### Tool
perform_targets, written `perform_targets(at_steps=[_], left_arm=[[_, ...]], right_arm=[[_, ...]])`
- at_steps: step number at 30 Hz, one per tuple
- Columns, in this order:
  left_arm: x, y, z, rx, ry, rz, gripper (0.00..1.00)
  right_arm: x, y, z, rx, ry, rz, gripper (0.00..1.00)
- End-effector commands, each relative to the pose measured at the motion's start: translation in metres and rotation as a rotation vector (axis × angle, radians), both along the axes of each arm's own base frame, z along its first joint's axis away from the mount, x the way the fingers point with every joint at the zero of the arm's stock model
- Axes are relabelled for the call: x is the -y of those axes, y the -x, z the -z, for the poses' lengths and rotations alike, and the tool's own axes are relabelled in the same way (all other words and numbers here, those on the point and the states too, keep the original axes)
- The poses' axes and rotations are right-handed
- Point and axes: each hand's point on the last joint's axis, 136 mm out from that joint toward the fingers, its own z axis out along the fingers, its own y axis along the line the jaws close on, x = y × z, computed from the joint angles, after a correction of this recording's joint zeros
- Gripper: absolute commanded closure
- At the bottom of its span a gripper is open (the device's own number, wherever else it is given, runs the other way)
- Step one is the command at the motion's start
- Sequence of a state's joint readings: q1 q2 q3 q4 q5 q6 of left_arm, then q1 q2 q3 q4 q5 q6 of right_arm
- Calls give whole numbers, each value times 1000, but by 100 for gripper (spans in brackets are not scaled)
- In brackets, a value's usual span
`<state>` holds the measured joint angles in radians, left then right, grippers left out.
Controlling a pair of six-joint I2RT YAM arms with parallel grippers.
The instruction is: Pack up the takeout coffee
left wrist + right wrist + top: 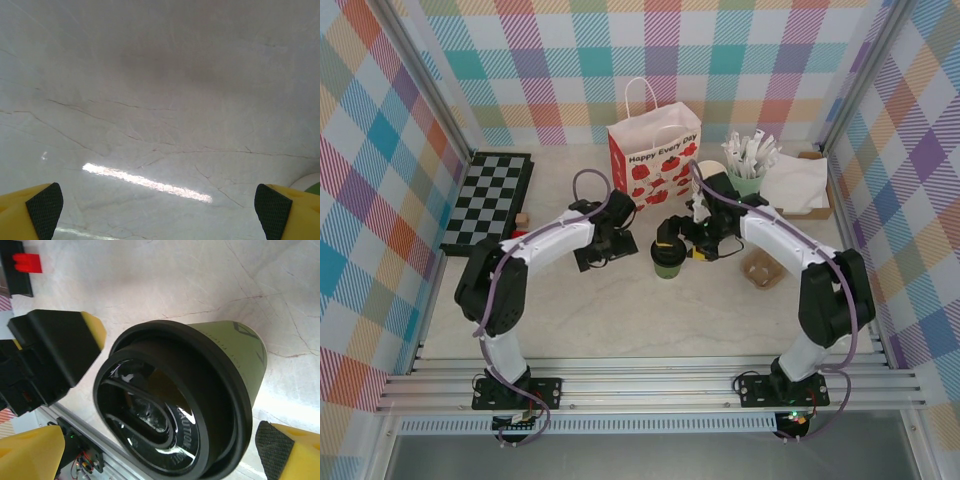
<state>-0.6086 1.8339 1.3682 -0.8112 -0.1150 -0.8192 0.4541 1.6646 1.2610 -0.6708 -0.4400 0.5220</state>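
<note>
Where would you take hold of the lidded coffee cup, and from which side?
Take the cup by its green wall under the black lid, coming in steeply from above, from the right. It stands upright and widens upward, so the lid's rim backs the grip; the open right gripper straddles it.

- takeout coffee point(200, 405): lid of glossy black plastic, smooth, with raised lettering and bright highlights; cup wall of matt dark-green paper.
- counter point(160, 100): pale stone-look surface, smooth, with thin dark veins, polished enough to mirror a strip of light.
- left tool point(160, 212): fingers of smooth yellow plastic; pads point(44, 207) black, matt, finely grained.
- right tool point(157, 455): the same yellow plastic, with a black grained pad.
- bag point(655, 155): white paper with red print, matt.
- cup carrier point(762, 268): brown moulded pulp, dull and rough-looking.
- frame rails point(650, 385): bare metal, grooved, with a satin sheen.
- chessboard point(488, 200): black and white squares, flat finish; material cannot be told.
</note>
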Motion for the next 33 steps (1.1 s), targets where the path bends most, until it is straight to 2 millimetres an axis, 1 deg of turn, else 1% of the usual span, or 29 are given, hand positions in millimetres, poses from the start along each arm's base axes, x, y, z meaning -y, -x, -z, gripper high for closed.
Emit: perform_targets(at_steps=[1,7,12,15,17,19,22,29,31,33], left_arm=[[11,2,4,-15,33,11,0],[19,1,16,-53,40,35,0],[24,1,24,-69,42,31,0],[26,-1,25,-69,43,33,0],[26,-1,26,-72,42,36,0],[27,0,27,-76,44,43,0],[30,0,28,-79,52,50,0],[38,2,31,-90,58,69,0],[39,2,32,-93,59,70,0],[40,2,32,-95,62,74,0]], right_arm=[[2,3,2,-16,63,-19,0],[-5,1,6,-7,117,-47,0],[-10,0,9,-6,126,-56,0],[-13,-1,10,-3,125,-62,0],[-13,-1,13,-8,131,-61,2],[-12,-2,16,-9,143,-53,7],[-10,-3,18,-9,154,-51,8],[-8,-1,25,-21,177,-57,8],[-8,0,27,-24,185,-62,8],[-11,0,24,-17,175,-68,5]])
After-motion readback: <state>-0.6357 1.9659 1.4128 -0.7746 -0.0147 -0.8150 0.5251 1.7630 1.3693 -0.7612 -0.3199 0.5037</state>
